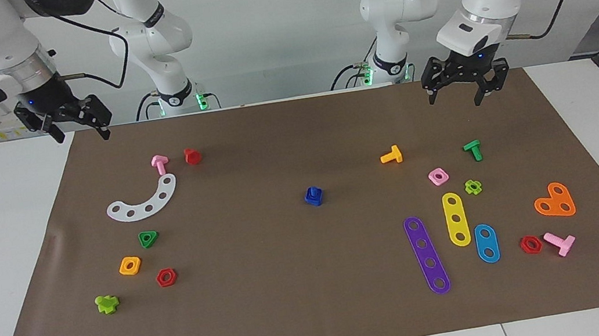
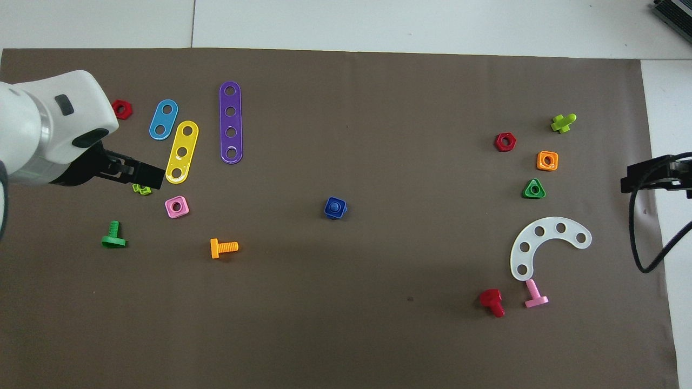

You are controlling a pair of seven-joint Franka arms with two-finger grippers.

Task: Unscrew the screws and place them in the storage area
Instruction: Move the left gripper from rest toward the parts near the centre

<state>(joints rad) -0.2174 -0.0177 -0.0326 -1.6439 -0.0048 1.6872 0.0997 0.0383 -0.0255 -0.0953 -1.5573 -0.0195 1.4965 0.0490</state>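
A small dark-blue bolt (image 1: 313, 196) stands at the middle of the brown mat, shaft up; it also shows in the overhead view (image 2: 335, 208). I cannot tell whether a blue nut sits on it. Loose nuts, bolts and strips grouped on the mat at the left arm's end form the storage area (image 1: 501, 186), also in the overhead view (image 2: 205, 183). My left gripper (image 1: 457, 99) hangs open and empty over the middle of that end; in the overhead view (image 2: 148, 176) it partly covers a light-green nut. My right gripper (image 1: 83, 135) is open and empty over the middle of the mat's side at the right arm's end, and shows in the overhead view (image 2: 630, 181).
A second group lies at the right arm's end: white curved strip (image 1: 145, 201), pink bolt (image 1: 159, 163), red bolt (image 1: 192, 156), green triangular nut (image 1: 148, 238), orange nut (image 1: 130, 265), red nut (image 1: 166, 277), light-green bolt (image 1: 107, 303). An orange bolt (image 1: 391, 155) lies between the blue bolt and the left gripper.
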